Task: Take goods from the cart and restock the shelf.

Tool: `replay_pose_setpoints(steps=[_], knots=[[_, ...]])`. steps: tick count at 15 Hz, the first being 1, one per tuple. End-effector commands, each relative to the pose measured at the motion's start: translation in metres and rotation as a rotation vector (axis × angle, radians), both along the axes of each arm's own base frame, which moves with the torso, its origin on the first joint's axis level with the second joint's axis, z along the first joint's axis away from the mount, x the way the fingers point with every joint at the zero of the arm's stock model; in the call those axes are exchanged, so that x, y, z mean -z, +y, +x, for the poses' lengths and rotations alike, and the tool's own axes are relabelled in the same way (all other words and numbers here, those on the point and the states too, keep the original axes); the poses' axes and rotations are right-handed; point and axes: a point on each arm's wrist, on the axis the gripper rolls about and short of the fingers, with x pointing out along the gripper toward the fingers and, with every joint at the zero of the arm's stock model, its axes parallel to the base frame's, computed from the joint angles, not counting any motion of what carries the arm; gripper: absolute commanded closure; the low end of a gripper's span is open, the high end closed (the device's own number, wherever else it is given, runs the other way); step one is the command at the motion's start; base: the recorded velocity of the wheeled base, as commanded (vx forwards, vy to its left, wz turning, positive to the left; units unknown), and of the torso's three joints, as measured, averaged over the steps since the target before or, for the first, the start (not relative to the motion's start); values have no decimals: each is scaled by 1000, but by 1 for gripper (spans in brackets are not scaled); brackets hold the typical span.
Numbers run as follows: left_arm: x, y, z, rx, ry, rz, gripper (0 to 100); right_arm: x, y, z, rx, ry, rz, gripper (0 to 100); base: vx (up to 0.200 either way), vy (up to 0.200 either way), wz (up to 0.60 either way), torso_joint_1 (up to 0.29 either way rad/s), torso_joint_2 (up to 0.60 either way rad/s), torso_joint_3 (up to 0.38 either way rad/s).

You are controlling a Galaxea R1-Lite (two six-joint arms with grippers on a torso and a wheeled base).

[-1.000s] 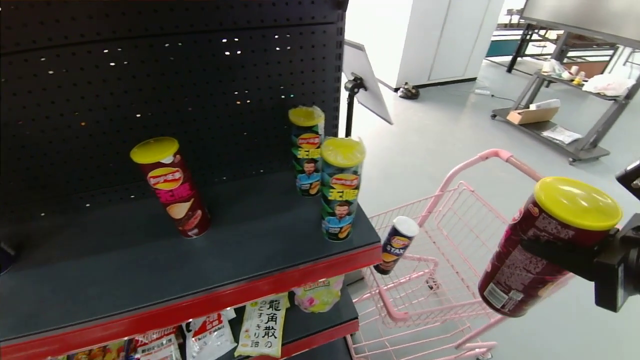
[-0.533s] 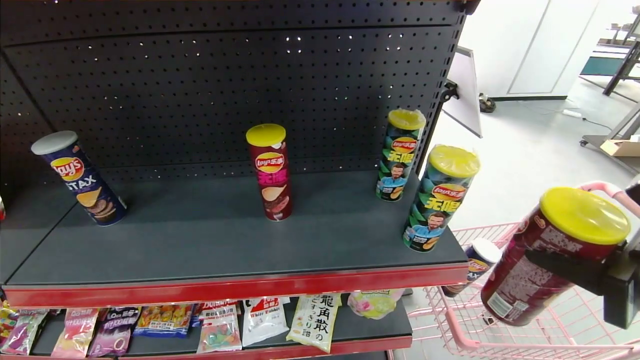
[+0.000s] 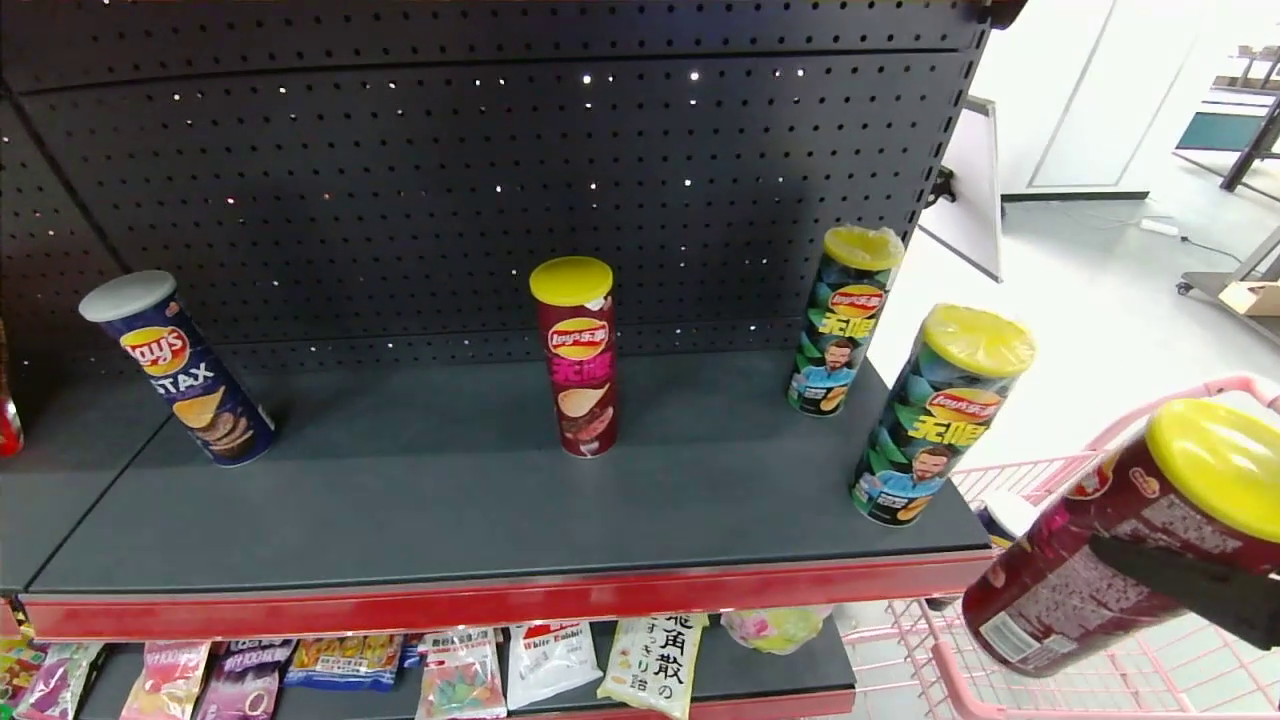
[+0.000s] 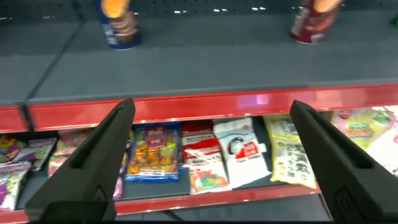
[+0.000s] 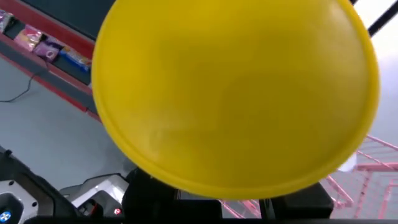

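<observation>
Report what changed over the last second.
The head camera swung left onto the black shelf, so the whole view shifted; nothing on it moved. The right gripper stays shut on the yellow-lidded maroon chip can, tilted above the pink wire cart.

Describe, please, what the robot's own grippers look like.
The left gripper has two long, flat fingers in matte black plastic, broad at the base and tapering to blunt tips. The right gripper is the same matte black, seen in the head view as one straight, bar-like finger.
</observation>
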Motion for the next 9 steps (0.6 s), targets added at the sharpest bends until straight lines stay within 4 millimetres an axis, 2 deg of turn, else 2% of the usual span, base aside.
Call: replay_pose_setpoints(steps=[1, 6, 9], knots=[[0, 0, 0, 0, 1, 0, 0, 5, -1, -4, -35, 3, 9, 100, 0, 200, 0, 2, 2, 2], [0, 0, 0, 0, 1, 0, 0, 1, 9, -8, -138, -7, 17, 100, 0, 200, 0, 0, 7, 6], [0, 0, 0, 0, 1, 0, 0, 3, 14, -10, -199, 4, 12, 100, 0, 0, 0, 0, 0, 0]])
